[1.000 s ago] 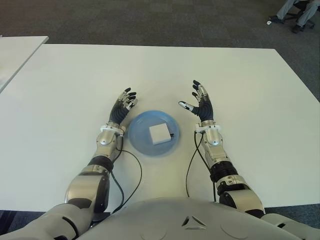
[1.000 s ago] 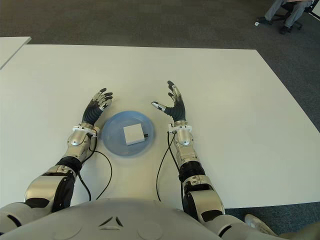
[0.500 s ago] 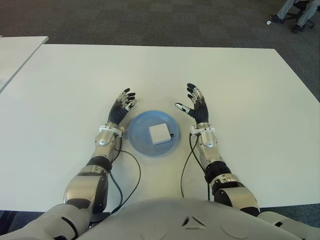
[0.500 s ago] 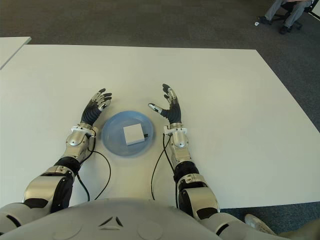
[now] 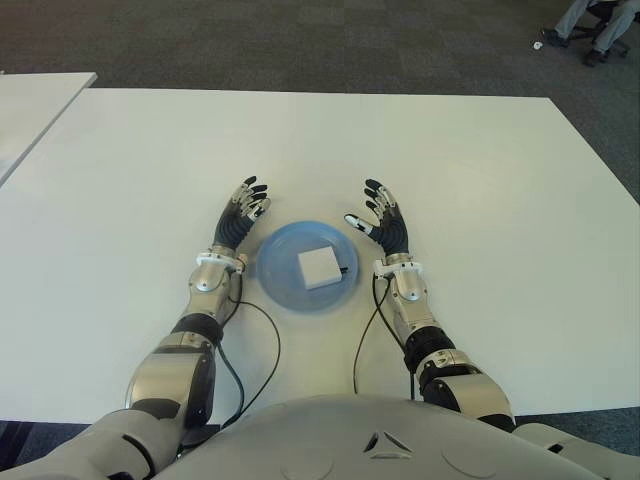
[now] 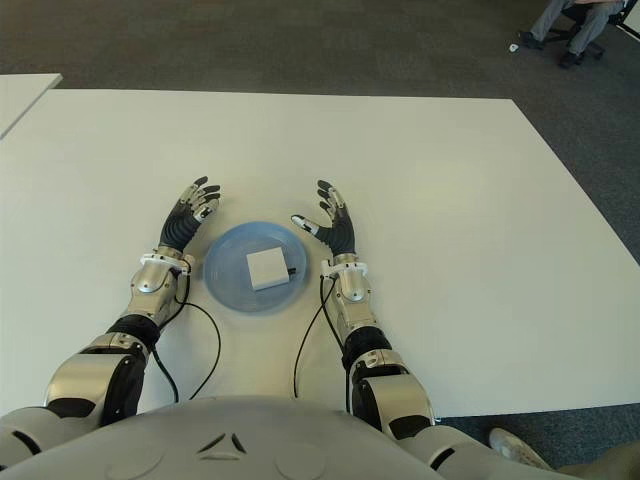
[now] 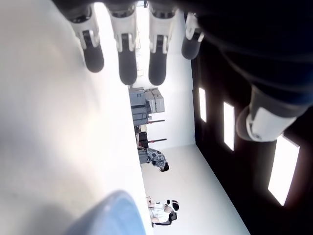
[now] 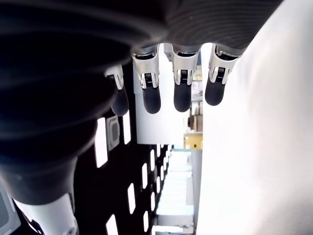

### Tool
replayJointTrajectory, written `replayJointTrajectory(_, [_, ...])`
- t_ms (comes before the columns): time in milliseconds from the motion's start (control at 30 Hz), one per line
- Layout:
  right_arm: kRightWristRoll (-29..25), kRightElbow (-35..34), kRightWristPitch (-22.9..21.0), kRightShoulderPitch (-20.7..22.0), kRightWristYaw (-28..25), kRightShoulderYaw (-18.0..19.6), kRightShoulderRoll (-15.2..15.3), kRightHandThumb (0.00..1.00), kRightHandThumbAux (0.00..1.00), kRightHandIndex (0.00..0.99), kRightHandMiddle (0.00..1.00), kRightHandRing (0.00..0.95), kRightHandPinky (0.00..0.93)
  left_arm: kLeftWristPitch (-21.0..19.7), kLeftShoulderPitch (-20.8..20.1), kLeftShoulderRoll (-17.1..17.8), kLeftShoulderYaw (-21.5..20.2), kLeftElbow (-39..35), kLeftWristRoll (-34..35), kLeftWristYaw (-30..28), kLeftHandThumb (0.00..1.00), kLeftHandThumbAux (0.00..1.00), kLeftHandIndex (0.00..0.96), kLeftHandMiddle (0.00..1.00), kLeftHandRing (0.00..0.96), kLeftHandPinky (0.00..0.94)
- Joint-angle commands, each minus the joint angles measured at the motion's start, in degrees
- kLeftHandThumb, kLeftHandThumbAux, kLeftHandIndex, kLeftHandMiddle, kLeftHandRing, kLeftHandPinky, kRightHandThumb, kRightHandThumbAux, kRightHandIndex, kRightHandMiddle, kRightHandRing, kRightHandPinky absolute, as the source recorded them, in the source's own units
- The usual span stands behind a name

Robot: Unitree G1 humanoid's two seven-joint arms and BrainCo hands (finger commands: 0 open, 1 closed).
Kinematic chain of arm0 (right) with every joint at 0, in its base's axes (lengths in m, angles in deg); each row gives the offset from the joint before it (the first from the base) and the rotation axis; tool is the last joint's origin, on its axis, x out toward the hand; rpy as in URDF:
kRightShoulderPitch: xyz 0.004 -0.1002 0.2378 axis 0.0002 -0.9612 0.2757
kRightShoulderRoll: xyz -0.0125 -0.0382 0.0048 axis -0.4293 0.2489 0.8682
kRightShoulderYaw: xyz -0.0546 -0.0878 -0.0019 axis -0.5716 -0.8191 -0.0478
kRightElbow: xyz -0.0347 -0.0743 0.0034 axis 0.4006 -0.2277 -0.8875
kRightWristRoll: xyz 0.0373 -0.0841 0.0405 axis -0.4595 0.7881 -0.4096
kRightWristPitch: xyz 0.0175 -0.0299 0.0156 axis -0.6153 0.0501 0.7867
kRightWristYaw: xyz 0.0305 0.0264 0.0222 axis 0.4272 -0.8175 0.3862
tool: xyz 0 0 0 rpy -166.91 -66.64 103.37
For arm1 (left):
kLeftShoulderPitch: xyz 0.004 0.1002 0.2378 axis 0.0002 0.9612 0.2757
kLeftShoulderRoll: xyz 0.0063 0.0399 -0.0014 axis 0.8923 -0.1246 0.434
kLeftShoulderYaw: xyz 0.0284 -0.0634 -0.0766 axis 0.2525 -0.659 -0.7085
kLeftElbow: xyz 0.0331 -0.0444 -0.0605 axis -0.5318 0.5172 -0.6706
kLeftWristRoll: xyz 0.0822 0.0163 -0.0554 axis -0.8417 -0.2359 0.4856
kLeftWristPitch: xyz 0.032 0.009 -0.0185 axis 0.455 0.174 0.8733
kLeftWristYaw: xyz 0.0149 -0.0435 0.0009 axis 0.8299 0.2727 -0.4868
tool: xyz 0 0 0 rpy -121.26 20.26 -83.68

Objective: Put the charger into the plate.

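We see the white charger (image 5: pixel 319 267) lying in the blue plate (image 5: pixel 280 285) on the white table (image 5: pixel 480 180). At its 9 o'clock our left hand (image 5: pixel 238 220), at 3 o'clock our right hand (image 5: pixel 383 220), both spread wide, empty. Dark carpet (image 5: pixel 300 40) beyond; a seated person (image 5: pixel 590 25) at 1 o'clock.

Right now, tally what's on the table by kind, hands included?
Charger, white, in the plate: 1
Plate, blue: 1
Robot hands, open, holding nothing: 2, left hand and right hand, one on each side of the plate
Total: 4
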Motion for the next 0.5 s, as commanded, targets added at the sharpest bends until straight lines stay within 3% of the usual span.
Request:
replayJointTrajectory(33, [-0.96,2.9,-0.84,-0.41,-1.91,0.24,0.3,0.026,0.73,0.131,0.14,0.112,0.135,-2.64,5.09,-0.82,-0.49,2.92,0.12,1.2,0.0,0.484,0.035,0.186,0.177,0.145])
replayJointTrajectory(500, [-0.07,2.96,-6.19,-1.13,-3.61,-0.57,0.46,0.031,0.711,0.073,0.106,0.091,0.098,-0.73,5.78,-2.44,-3.12,2.16,2.1,3.87,0.0,0.493,0.033,0.132,0.123,0.112])
